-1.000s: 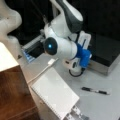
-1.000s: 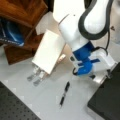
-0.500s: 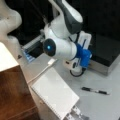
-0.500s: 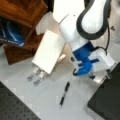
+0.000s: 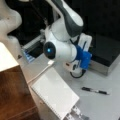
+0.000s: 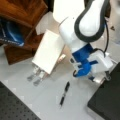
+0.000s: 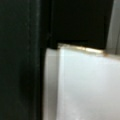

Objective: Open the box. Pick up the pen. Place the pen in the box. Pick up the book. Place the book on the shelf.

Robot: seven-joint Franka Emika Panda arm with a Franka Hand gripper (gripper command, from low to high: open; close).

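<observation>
— Beside the black-lidded metal box (image 5: pixel 105 53), what is found?
— My end effector (image 6: pixel 101 77) hangs at its closed lid; opening undeterminable. Slim black pen (image 6: pixel 64 93) and white notebook (image 5: pixel 56 92) lie on the grey worktop (image 5: pixel 100 105).

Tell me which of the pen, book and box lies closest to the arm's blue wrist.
The box: its black lid sits right beside the blue wrist. The pen and book lie farther off.

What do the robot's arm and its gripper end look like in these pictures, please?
In both front views the arm is glossy white with rounded joints and a dark grey band over the upper link. One joint cap carries a glowing blue light. A bright blue mount sits at the wrist beside a white boxy housing, with a black cable looped below.
</observation>
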